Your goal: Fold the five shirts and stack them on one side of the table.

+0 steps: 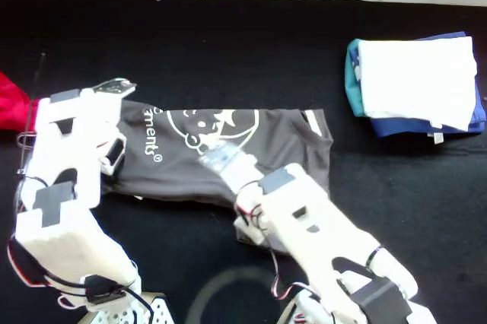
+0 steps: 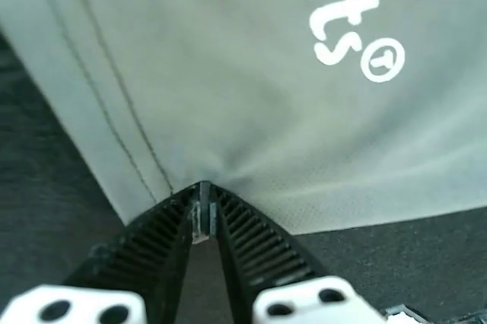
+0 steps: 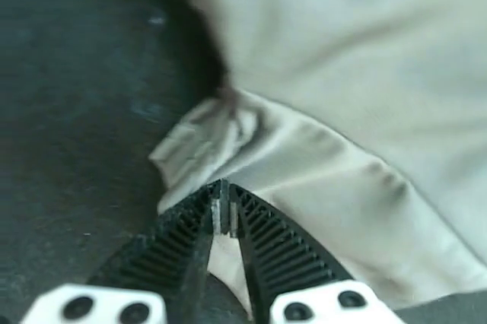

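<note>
Both arms pinch the grey shirt, spread printed side up at the centre of the table.

The grey shirt [image 1: 228, 149] lies flat on the black table [image 1: 228, 27]. The left gripper [image 2: 202, 214] has its jaws closed on the stitched hem at the shirt's 9 o'clock edge. The right gripper [image 3: 221, 210] is clamped on a bunched fold at about 6 o'clock. Two grips this far apart would likely let the cloth lift taut and fold over without sagging. The stack of folded shirts [image 1: 415, 84], white on top of blue and teal, sits at 2 o'clock, out of the working space. A red shirt [image 1: 11, 103] waits at 9 o'clock, apparently unfolded.
</note>
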Robot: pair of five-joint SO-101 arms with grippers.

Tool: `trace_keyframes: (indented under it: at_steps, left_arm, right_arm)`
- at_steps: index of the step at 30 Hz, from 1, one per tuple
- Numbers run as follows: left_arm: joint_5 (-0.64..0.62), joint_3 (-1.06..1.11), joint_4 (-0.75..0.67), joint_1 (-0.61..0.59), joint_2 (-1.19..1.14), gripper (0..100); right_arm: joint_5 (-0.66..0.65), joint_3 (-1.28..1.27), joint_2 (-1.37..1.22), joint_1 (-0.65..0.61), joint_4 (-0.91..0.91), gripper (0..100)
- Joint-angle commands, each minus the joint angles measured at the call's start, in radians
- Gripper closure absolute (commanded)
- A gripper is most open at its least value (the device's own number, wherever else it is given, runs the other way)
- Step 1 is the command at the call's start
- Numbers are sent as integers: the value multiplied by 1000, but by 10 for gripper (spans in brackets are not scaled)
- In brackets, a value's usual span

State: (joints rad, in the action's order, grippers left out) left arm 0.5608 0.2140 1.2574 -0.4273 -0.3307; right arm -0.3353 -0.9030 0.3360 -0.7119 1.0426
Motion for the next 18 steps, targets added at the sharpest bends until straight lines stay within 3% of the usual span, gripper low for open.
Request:
trace_keyframes:
  at_steps: [1,10,15,18]
  left_arm:
    - [0,-81,-9,-54,-31,980]
    - [-2,-87,18,-41,-45,980]
    - [-3,-87,12,-38,-45,980]
    - [-5,-87,14,-30,-47,980]
  right_arm:
    - [8,24,-1,-44,-5,991]
    - [-2,120,116,-15,209,981]
    - [-149,91,194,-8,303,812]
    - [-209,1,193,-7,288,799]
